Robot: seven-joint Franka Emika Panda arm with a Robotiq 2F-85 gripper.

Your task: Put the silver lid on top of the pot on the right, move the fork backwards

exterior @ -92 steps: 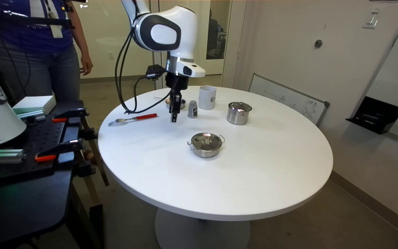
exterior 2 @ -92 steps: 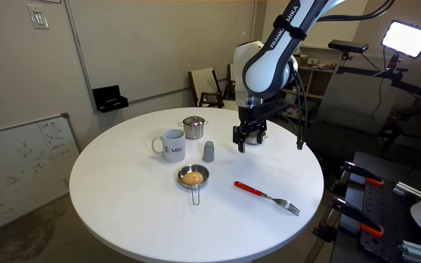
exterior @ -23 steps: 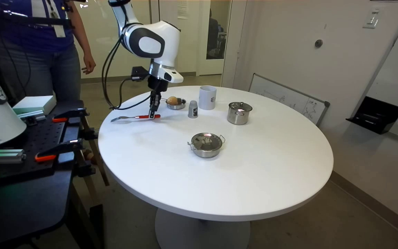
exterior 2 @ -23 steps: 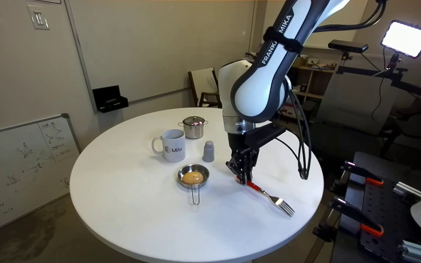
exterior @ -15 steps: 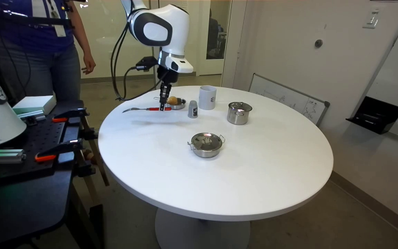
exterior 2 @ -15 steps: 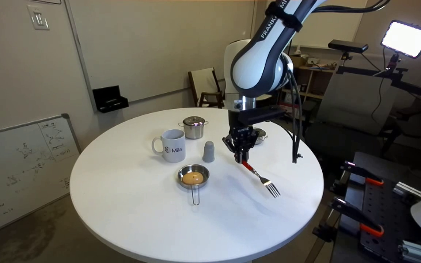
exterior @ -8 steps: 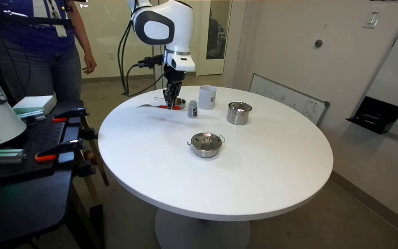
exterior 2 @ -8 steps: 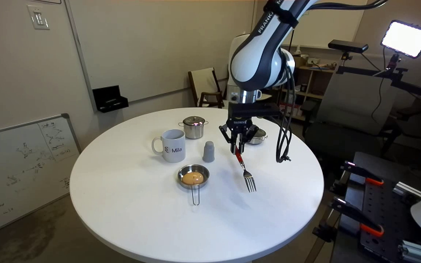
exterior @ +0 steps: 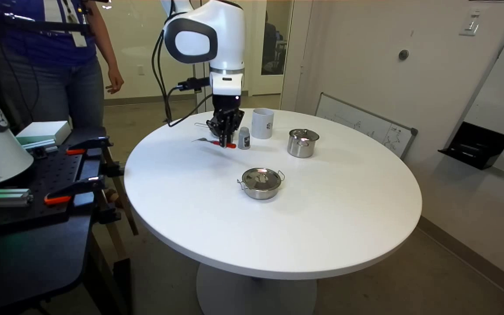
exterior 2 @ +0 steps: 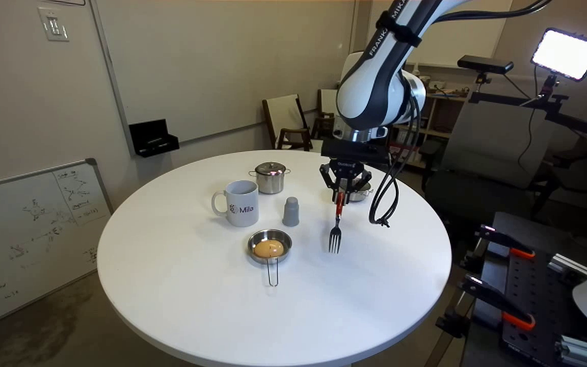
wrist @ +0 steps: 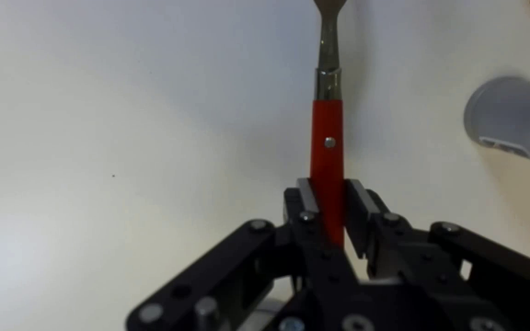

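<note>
My gripper (wrist: 327,186) is shut on the red handle (wrist: 327,138) of the fork, with a pad against each side. In an exterior view the fork's silver head (exterior 2: 335,238) hangs out toward that camera, and the fork appears slightly above the white table. Its handle end sticks out past the fingers. The silver lid (exterior: 261,177) rests flat on top of the low, wide pot (exterior: 261,193), some way from my gripper (exterior: 225,144). From the opposite camera that pot (exterior 2: 361,194) is partly covered by the gripper.
Close to the fork stands a grey shaker (exterior: 244,139), also at the right of the wrist view. Around it are a white mug (exterior 2: 242,204), a taller lidded steel pot (exterior 2: 270,179) and a small pan (exterior 2: 254,253) holding an egg-like thing. The table's edge (exterior: 274,274) is round.
Earlier the gripper went down to the fork on the table, took its handle and lifted it. Since then the fork has moved toward the shaker and low pot and swung round, its head turning.
</note>
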